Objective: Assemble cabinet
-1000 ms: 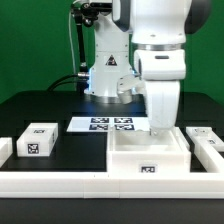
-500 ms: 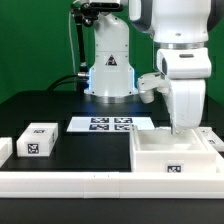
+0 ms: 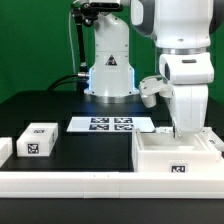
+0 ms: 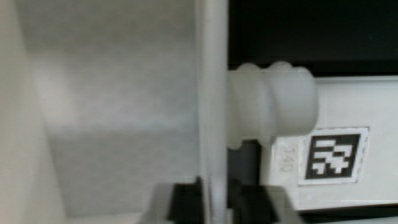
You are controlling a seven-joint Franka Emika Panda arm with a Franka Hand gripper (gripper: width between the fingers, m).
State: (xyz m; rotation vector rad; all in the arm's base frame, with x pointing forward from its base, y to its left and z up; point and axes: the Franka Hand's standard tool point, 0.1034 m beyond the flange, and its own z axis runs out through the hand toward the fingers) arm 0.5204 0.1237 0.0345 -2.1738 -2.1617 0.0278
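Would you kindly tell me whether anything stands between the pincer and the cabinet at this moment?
Nothing visible does. The pincer is down on a wall of the cabinet, and the wrist view shows that thin wall running between its fingers. The loose tagged block sits well off to the exterior view's left.

A plain green wall stands behind the black table, under even light.

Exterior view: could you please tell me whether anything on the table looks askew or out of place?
Nothing stands out. The white boxy plastic cabinet sits level and square against the white front rail, with the gripper opening around one thin wall.
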